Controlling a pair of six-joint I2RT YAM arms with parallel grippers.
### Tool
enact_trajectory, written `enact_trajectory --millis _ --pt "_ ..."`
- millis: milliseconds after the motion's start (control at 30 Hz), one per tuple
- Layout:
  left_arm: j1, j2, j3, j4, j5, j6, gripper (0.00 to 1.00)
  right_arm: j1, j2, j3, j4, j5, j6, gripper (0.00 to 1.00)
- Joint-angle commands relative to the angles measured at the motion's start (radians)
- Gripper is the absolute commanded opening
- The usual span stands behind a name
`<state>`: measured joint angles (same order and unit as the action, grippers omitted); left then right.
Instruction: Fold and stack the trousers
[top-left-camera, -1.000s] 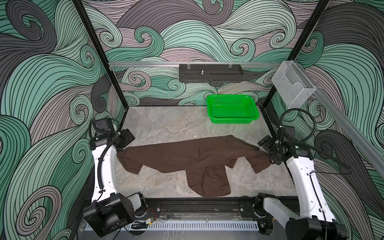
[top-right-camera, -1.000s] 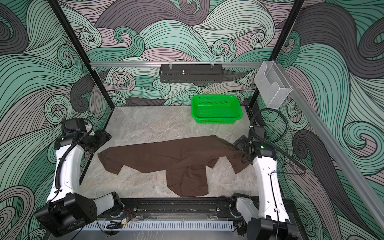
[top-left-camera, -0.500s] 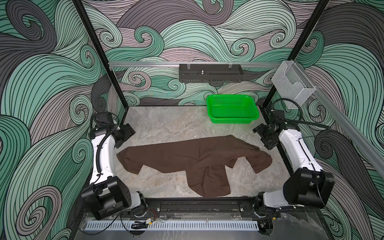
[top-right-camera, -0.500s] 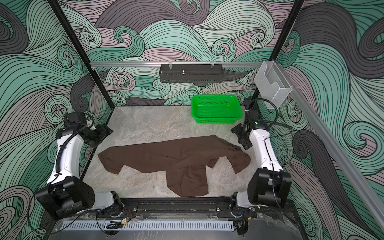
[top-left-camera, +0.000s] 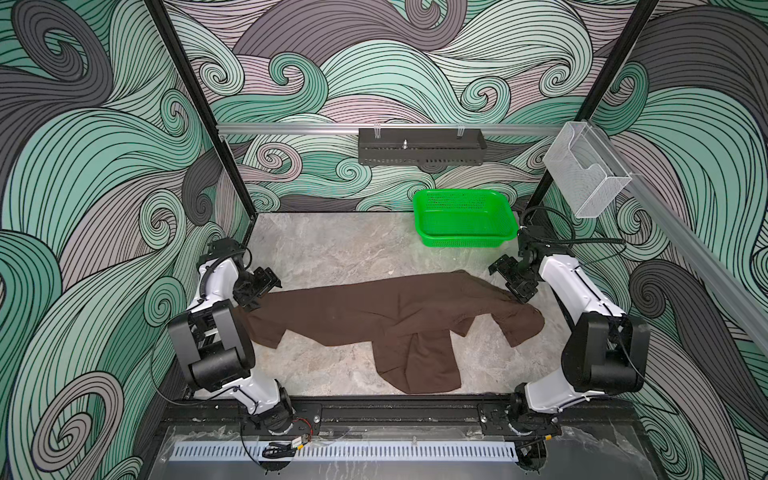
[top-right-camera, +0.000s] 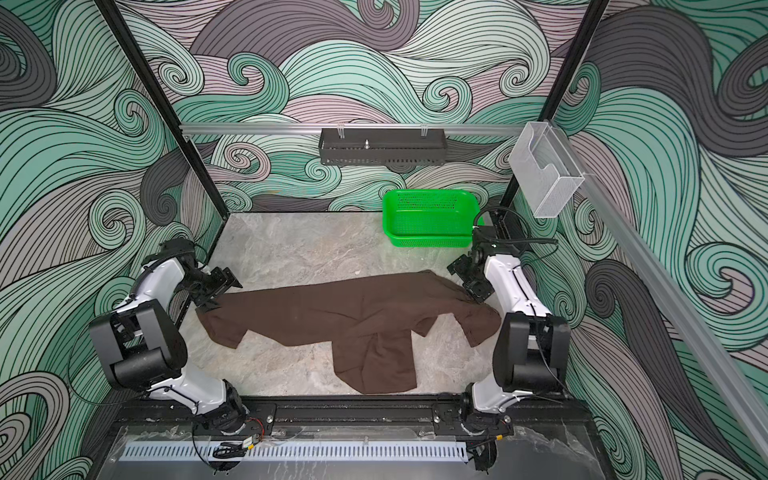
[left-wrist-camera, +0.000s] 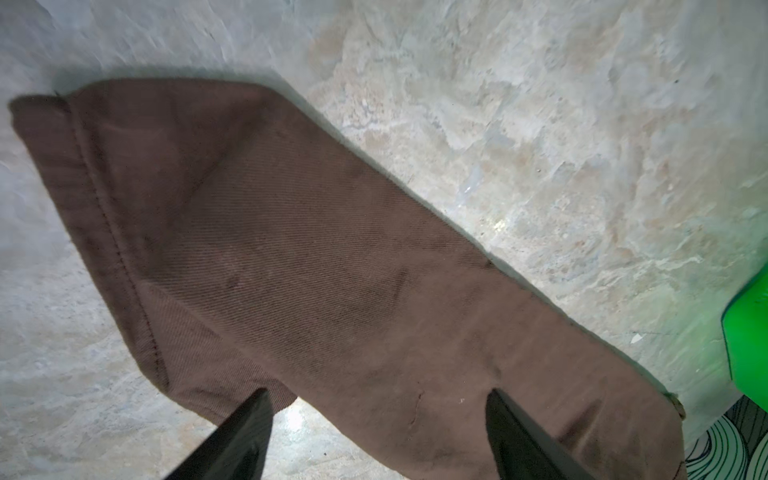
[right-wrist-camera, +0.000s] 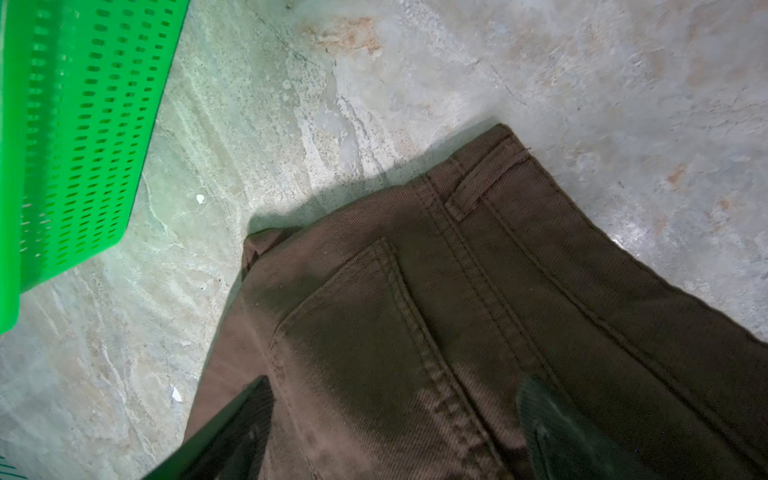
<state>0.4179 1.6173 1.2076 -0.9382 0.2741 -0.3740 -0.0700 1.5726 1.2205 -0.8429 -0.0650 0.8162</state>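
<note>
trousers (top-left-camera: 374, 316) lie L–R across table (top-left-camera: 324, 249) mid, hem at L edge, waist at R edge, 2nd leg bent twd front | L gripper (top-left-camera: 263, 290) + R gripper (top-left-camera: 512, 281) open, empty, just backed off cloth ends | cloth unmoved; prob. spread done, fold nxt

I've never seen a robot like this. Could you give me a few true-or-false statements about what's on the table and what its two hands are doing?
1. The trousers lie spread on the table, outside the green basket. True.
2. The left hand is clamped on a trouser leg. False: it is open above the hemmed leg end, gripping nothing.
3. The right hand is open over the waist end, by a back pocket. True.
4. Folded clothes fill the green basket. False: nothing shows inside it.
</note>
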Motion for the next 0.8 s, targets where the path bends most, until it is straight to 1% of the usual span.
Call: enact_trajectory --millis 0,133,333,433,500,567,633,667,700,767 --pt "0.003 0.032 -0.017 0.005 0.011 0.009 0.83 0.004 0.043 0.000 0.009 -0.006 0.000 0.92" --pt "0.002 0.072 -0.029 0.013 0.014 0.013 0.80 0.018 0.107 0.008 0.013 -0.011 -0.006 0.93" --pt "-0.003 0.131 -0.030 0.013 0.025 0.021 0.67 0.071 0.214 -0.001 0.040 0.003 0.000 0.94" --pt "-0.005 0.142 -0.029 0.013 0.022 0.024 0.59 0.086 0.251 -0.018 0.058 0.015 0.008 0.94" --pt "-0.004 0.152 -0.025 0.010 0.021 0.026 0.50 0.088 0.263 -0.038 0.077 0.022 0.021 0.94" --pt "-0.007 0.160 -0.020 0.007 0.024 0.027 0.36 0.088 0.271 -0.051 0.092 0.026 0.026 0.91" --pt "-0.006 0.167 -0.013 0.007 0.030 0.029 0.22 0.088 0.274 -0.056 0.103 0.025 0.027 0.85" --pt "-0.005 0.167 -0.007 0.006 0.032 0.029 0.16 0.090 0.274 -0.059 0.111 0.025 0.026 0.79" --pt "-0.006 0.163 -0.002 0.007 0.031 0.028 0.10 0.089 0.269 -0.059 0.119 0.021 0.024 0.69" --pt "-0.007 0.161 0.017 0.004 0.034 0.034 0.00 0.089 0.254 -0.051 0.127 0.024 0.018 0.38"
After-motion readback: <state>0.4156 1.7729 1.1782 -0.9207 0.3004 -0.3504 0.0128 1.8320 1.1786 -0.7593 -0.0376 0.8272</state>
